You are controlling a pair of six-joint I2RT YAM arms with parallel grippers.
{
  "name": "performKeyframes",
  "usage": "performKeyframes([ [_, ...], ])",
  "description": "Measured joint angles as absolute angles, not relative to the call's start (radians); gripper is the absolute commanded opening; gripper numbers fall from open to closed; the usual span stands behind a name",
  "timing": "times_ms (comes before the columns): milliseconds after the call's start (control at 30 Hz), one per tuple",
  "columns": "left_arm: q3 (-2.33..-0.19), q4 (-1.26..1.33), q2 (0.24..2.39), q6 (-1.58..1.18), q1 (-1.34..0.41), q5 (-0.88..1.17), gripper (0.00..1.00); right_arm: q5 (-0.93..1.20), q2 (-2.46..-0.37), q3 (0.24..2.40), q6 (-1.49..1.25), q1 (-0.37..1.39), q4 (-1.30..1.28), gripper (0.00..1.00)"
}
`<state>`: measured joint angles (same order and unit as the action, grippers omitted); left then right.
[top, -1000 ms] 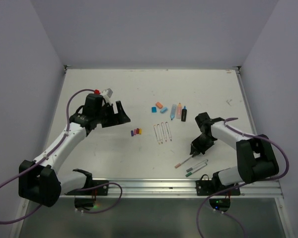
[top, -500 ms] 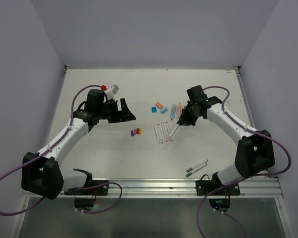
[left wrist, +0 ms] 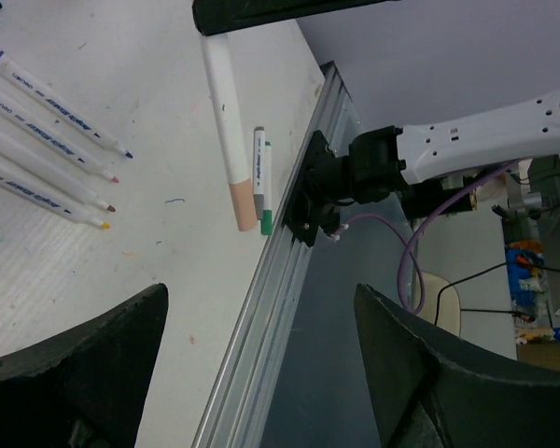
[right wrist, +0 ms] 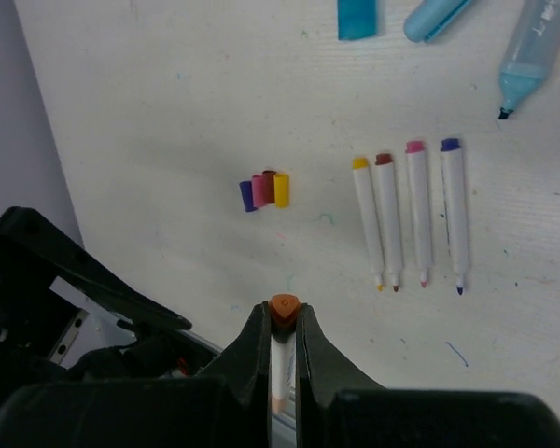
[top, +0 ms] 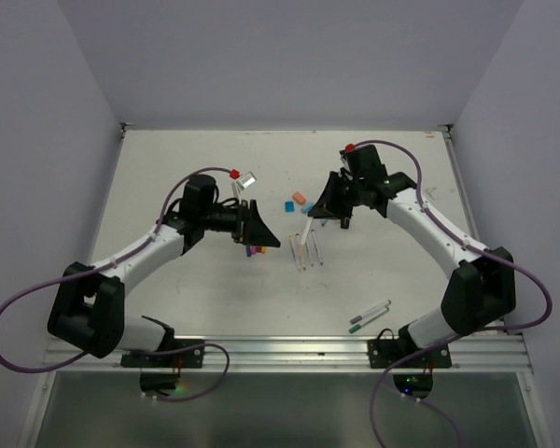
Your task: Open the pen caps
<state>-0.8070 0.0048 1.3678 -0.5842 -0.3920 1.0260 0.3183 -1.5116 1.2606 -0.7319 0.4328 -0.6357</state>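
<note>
Counting four caps [right wrist: 264,189] off mid-frame; my right gripper [right wrist: 282,317] pinches a fifth pen [left wrist: 227,112], seemingly capped, left gripper [top: 269,227] spread, two pens [top: 370,315] waiting lower right.

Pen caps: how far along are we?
Done: four thin pens lie uncapped, their caps clustered beside them; blue highlighter open too. In hand: right gripper shut on a pen whose peach cap is on, left gripper open nearby. Left: two pens, apparently capped, at the near edge.
</note>
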Motion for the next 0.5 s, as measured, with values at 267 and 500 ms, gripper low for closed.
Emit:
performKeyframes([
  [267, -0.807, 0.059, 1.396, -0.608, -0.444, 1.034, 0.74, 0.39, -1.503, 1.264, -0.785, 0.433, -0.56, 0.0],
  [500, -0.808, 0.112, 1.436, -0.646, -0.488, 1.033, 0.67, 0.42, -1.482, 1.264, -0.831, 0.433, -0.506, 0.0],
])
